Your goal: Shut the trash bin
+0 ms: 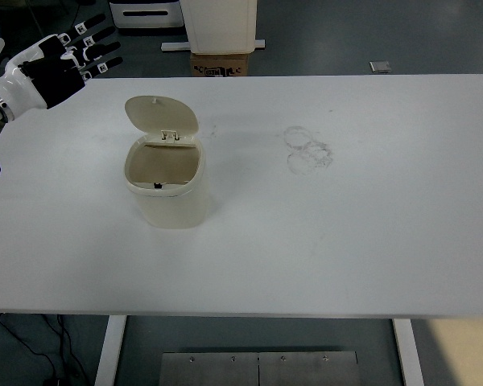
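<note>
On the bench, left of centre: small cream plastic trash bin (165, 183), a rounded-rectangular tub with smooth, slightly glossy walls, standing upright.
Lid: rounded cream plastic flap (162, 115), hinged at the bin's far rim and tipped up and back, so the mouth is uncovered; a small tab shows at its top edge.
Hinge: pale clip (171, 137) joining the lid to the far rim.
Interior: tan, shadowed cavity, with a small dark notch at the middle of the near rim.
Bench: wide white flat-topped bench (346, 241), matt surface with rounded corners, on pale legs seen below the near edge.
Marks: faint grey overlapping ring smudges (307, 149) on the bench, right of the bin and well apart from it.
Left hand: black-fingered hand with a white glossy back (55, 60), at the upper left corner over the bench's far edge, fingers spread straight and holding nothing, well apart from the bin.
Fingers: black segmented digits (101, 47) bearing small white square tags, pointing right and away.
Background: grey floor beyond the bench, with a brown cardboard box (220, 64) beneath a white cabinet base (217, 24).
</note>
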Motion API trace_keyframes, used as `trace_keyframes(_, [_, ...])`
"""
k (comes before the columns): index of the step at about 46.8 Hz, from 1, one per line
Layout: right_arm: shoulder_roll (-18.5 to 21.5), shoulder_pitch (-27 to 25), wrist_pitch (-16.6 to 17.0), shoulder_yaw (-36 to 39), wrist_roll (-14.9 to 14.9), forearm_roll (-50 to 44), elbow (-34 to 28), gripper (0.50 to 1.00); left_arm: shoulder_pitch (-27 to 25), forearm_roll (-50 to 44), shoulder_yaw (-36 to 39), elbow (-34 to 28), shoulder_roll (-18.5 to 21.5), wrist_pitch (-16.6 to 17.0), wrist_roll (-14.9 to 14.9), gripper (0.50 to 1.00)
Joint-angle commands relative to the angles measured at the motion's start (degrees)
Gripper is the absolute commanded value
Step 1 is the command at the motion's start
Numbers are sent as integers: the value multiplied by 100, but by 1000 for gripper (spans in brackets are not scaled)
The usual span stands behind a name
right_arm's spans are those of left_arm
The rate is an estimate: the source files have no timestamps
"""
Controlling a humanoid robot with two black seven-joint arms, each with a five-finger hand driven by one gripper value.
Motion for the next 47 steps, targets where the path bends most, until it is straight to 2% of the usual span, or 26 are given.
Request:
trace_keyframes(1, [0,1,0,0,0,0,0,991,-120,382,3,-236,106,14,280,1000])
trace_keyframes(8, [0,1,0,0,0,0,0,991,-594,1200,12,-667,414,-12,904,1000])
trace_keyframes(15, [0,1,0,0,0,0,0,991,-1323,1999,231,-992,634,-161,1300,1000])
trace_keyframes(21, [0,1,0,0,0,0,0,991,-1851,2361,907,-1001,722,-249,1345,1000])
trace_keyframes(26, [0,1,0,0,0,0,0,991,-2001,2405,1400,-1054,748,-276,1362,1000])
trace_keyframes(30, [0,1,0,0,0,0,0,991,-2106,2466,1629,-1282,819,-276,1538,1000])
trace_keyframes(33, [0,1,0,0,0,0,0,991,-2177,2554,1769,-1502,898,-311,1564,1000])
trace_keyframes(47, [0,1,0,0,0,0,0,991,-2862,2818,2534,-1634,1012,-1075,1573,1000])
